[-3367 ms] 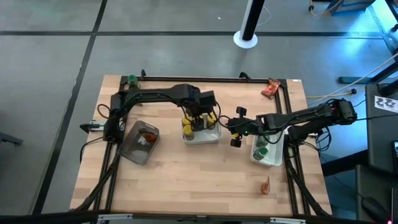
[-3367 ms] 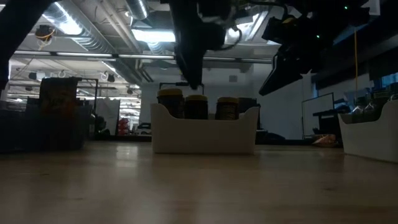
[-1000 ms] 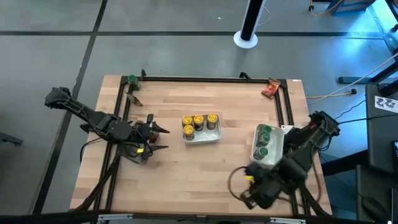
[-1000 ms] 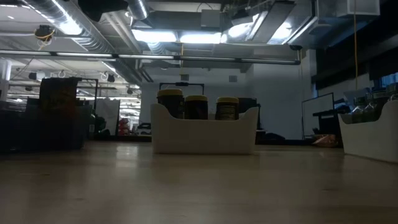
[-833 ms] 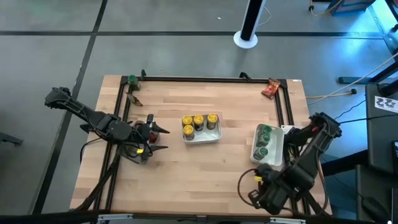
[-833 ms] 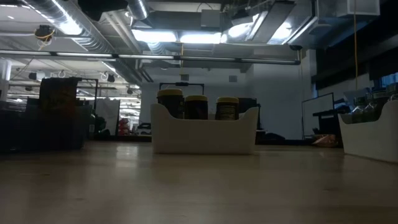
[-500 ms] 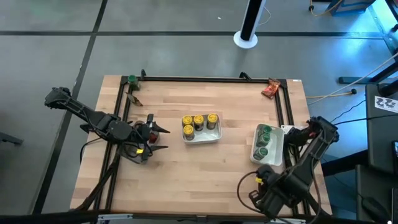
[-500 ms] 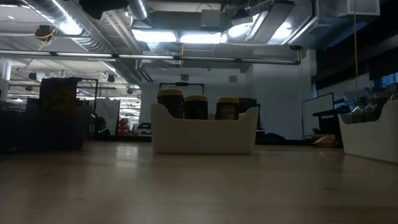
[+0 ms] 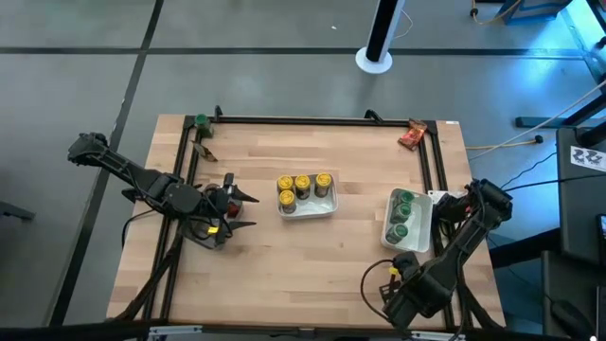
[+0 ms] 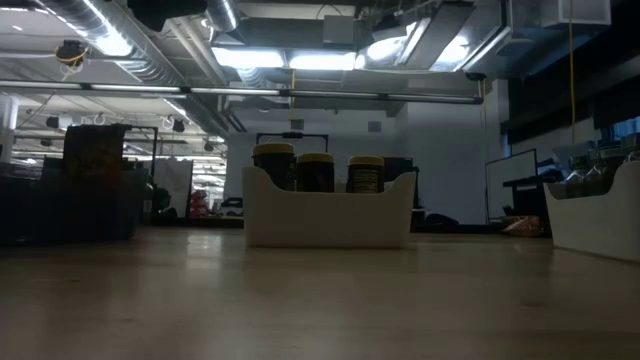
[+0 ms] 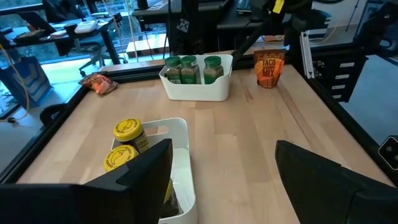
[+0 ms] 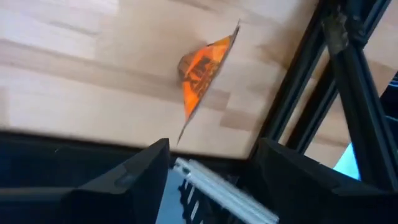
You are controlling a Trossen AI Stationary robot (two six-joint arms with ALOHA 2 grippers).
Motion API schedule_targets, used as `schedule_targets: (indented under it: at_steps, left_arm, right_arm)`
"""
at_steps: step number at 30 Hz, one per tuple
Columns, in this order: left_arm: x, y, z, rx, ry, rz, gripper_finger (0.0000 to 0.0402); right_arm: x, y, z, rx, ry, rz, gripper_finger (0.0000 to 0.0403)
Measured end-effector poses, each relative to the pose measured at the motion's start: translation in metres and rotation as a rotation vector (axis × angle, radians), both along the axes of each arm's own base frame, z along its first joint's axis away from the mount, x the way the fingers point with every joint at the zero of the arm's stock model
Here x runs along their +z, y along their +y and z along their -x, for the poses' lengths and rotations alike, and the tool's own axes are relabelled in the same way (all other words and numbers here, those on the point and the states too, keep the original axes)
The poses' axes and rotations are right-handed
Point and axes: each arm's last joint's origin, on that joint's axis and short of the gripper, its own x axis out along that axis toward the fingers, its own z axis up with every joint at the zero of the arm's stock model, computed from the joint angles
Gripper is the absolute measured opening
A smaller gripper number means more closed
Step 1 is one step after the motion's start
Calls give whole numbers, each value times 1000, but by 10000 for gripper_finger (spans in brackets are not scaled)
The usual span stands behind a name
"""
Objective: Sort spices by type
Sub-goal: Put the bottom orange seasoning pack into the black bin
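Note:
Four yellow-lidded jars [image 9: 303, 187] stand in a white tray [image 9: 328, 206] mid-table. Three green-lidded jars [image 9: 401, 214] stand in a second white tray [image 9: 418, 239] at the right. A red-orange packet [image 12: 202, 74] stands on its edge on the wood near the table's near right corner, hidden by the arm in the high view. My right gripper [image 12: 208, 180] is open above it, pointing down, touching nothing. Another packet [image 9: 412, 136] lies at the far right corner. My left gripper [image 9: 235, 210] waits open at the left edge.
A black frame rail [image 9: 437, 189] runs along the table's right side, close beside the near packet [image 11: 268, 67]. A small green thing [image 9: 201, 121] and a brown scrap [image 9: 203, 150] sit at the far left corner. Bare wood [image 9: 303, 265] lies between the trays and the near edge.
My right gripper has moved toward the table's right edge and risen a little over the near right corner, tipping further downward and rolling as it went. The jars and trays have stayed put.

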Motion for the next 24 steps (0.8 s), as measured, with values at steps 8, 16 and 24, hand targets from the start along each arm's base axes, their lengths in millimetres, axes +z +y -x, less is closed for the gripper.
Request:
schedule_targets:
  at_steps: [8, 16, 24]
  left_arm:
    - [0, 0, 0, 0, 0, 0, 267]
    - [0, 0, 0, 0, 0, 0, 267]
    - [0, 0, 0, 0, -1, 0, 267]
  right_arm:
    - [-18, -4, -2, -14, -10, 36, 233]
    - [-54, -3, -1, -23, -34, 7, 200]
    - [-80, -9, 5, 32, 11, -8, 135]
